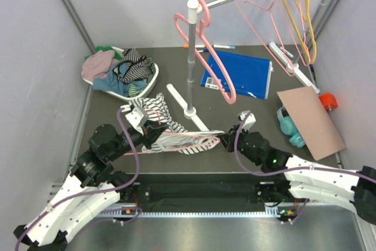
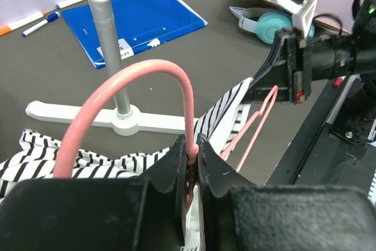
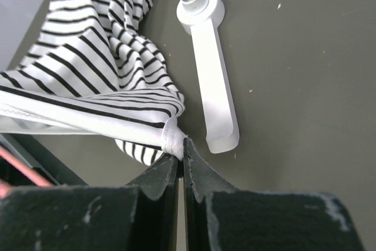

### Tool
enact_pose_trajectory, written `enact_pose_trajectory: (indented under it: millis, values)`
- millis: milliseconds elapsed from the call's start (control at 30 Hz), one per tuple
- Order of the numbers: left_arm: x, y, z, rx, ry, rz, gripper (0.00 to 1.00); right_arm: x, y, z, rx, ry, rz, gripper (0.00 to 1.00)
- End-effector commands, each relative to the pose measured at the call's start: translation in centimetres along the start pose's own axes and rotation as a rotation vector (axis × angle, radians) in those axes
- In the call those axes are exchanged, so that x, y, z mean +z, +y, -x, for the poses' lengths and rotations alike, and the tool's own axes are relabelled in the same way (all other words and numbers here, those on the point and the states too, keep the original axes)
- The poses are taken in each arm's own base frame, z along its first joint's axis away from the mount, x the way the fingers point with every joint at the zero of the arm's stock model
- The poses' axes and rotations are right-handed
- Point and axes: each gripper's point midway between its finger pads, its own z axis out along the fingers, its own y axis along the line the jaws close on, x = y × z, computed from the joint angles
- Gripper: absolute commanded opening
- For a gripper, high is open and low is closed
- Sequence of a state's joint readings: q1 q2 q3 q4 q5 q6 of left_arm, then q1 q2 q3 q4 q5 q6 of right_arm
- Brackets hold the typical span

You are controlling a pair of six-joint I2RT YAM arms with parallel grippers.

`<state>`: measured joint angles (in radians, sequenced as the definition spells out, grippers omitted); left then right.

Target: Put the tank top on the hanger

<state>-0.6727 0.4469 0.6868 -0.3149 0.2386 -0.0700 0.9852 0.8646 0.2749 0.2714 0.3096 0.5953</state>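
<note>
My left gripper [image 2: 192, 148] is clamped on the neck of the thin pink hanger [image 2: 144, 72], just under its hook. My right gripper [image 3: 181, 156] is pinched shut on a rolled edge of the striped tank top [image 3: 100, 69], which lies stretched between the two arms on the table, just beside the rack foot [image 3: 214, 110]. That pinch is thin, so a hard pull could slip the fabric free or twist the wire in the left jaws. I can't tell whether the hanger's shoulder is truly inside the strap, so tension may merely drag it. Cloth could also snag the foot.
</note>
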Motion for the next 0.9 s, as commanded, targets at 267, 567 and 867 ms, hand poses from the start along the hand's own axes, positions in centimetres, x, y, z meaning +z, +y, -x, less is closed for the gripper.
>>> enact_pose_trajectory:
  millis: [267,567,867]
  values:
    - [0.0,1.6,1.9,0.045,-0.083,0.089,0.00,-4.3,0.8,3.6,0.032,0.017,0.020,0.00]
    - [0.4,1.8,1.9,0.056,-0.075,0.090,0.00,-6.2,4.0,6.7,0.067,-0.010,0.130,0.00]
    - [0.3,1.8,2.1,0.057,-0.090,0.089,0.00,-5.5,7.8,7.5,0.093,0.004,0.269,0.00]
